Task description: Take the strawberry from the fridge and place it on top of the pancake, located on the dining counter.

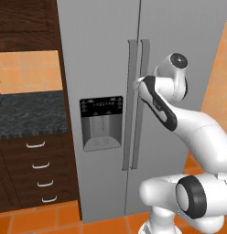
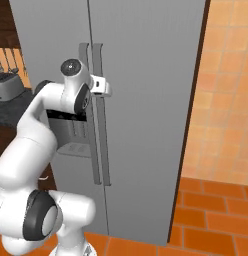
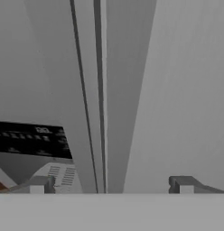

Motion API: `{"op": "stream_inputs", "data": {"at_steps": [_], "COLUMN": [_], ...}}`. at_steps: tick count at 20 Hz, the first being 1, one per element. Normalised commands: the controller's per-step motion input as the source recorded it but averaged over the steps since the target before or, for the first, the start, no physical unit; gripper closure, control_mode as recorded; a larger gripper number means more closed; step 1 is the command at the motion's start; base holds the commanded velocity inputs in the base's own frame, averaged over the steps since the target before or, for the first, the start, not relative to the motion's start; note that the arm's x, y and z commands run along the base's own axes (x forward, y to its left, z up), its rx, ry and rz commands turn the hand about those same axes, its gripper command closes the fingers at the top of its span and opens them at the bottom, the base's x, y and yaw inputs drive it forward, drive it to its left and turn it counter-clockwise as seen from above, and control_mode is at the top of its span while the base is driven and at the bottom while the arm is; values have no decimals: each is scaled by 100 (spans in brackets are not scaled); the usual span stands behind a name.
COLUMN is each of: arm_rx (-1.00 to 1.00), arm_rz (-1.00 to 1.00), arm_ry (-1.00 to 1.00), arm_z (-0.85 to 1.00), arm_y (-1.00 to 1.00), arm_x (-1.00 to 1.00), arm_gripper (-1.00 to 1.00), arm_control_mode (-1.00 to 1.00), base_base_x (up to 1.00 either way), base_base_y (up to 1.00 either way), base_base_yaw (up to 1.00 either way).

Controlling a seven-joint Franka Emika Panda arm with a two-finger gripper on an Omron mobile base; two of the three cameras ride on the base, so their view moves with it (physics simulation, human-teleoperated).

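Orange tile floor [image 1: 37,219] w/ closed fridge [image 1: 101,55] standing on it.

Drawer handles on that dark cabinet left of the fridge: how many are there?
4, stacked in one column: top handle, second handle, third handle, bottom handle. More may be hidden beyond the picture's left edge.

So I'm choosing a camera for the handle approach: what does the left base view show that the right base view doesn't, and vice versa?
Left base view more fully: the dark wood drawers with pale handles and an orange tiled backsplash above the worktop. Right base view alone: a light grey appliance on the worktop and the orange wall right of the fridge. Both: the closed fridge, its paired handles, the water dispenser and the arm reaching the handles.
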Motion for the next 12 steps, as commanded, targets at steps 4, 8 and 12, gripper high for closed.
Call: {"op": "stream_inputs", "data": {"at_steps": [4, 8, 12], "arm_rx": [4, 5, 6], "arm_rz": [0, 0, 0], "arm_ry": [0, 0, 0], "arm_z": [0, 0, 0], "arm_y": [0, 0, -1], "arm_x": [47, 42, 38], "arm_gripper": [-100, -100, -100], "arm_control_mode": [-100, -100, -100], "base_base_x": [0, 0, 0], "base_base_y": [0, 0, 0], "base_base_yaw": [0, 0, 0]}}
